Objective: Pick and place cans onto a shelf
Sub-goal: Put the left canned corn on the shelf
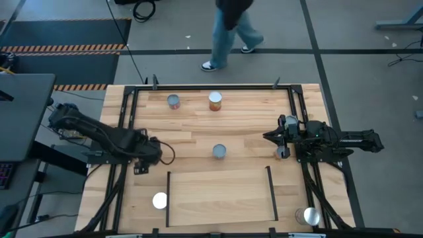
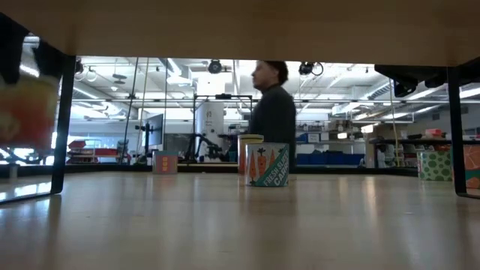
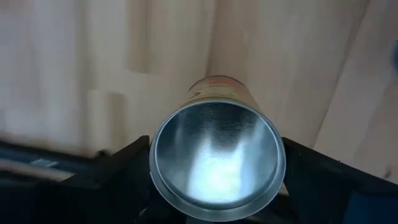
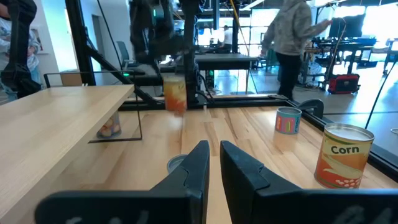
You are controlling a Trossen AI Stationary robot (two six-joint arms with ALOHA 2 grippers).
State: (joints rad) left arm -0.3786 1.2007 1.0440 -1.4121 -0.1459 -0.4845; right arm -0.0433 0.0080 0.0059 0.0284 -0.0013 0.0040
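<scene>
Beyond the far edge of my worktop, a person in a dark top, blue jeans and dark shoes with white soles walks across the grey floor. A black cable trails over that floor, and a hazard-striped mat lies off to my left.

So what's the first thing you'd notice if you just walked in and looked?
Probably the orange-red can sitting between the left gripper's fingers, over the table's left side. Next, the person walking past the far edge of the table. The right gripper waits shut at the right side.
</scene>
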